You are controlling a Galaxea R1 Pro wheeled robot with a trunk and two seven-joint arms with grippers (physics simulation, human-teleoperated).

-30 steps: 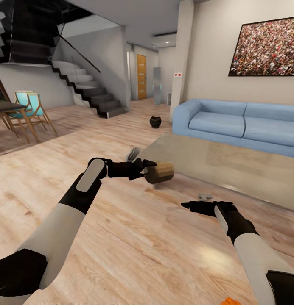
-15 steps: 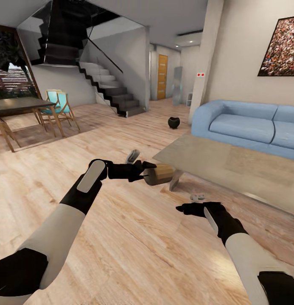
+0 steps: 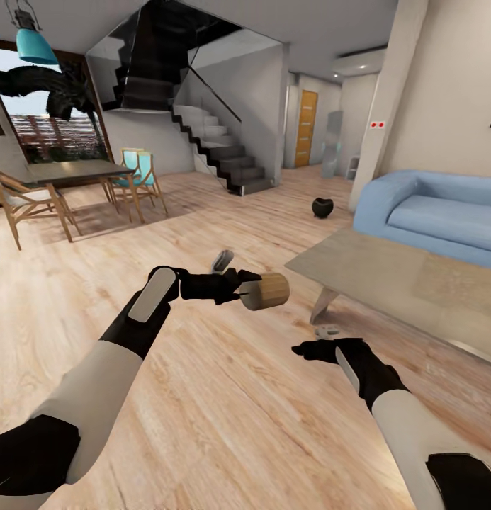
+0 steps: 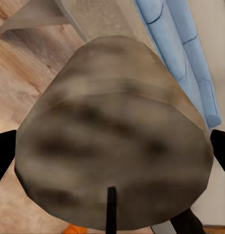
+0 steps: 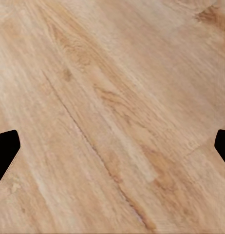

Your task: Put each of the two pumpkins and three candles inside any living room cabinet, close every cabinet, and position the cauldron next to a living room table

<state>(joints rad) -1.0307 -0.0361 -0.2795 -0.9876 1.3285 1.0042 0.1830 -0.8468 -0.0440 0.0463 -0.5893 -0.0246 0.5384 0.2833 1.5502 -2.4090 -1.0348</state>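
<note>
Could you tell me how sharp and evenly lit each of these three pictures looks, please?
Head view: crisp and bright, with a soft sheen on the glass table and faint shadows under the dining chairs. Left wrist view: the candle sits so close that it looks blurred and smeary, the sofa behind it sharper. Right wrist view: the plank floor is evenly lit, its grain slightly soft.

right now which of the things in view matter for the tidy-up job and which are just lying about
For the job:
- tan stubby candle held in the left gripper
- black round cauldron on the floor
- low glass-topped table

Lying about:
- blue sofa
- wooden dining table with chairs
- dark staircase
</note>
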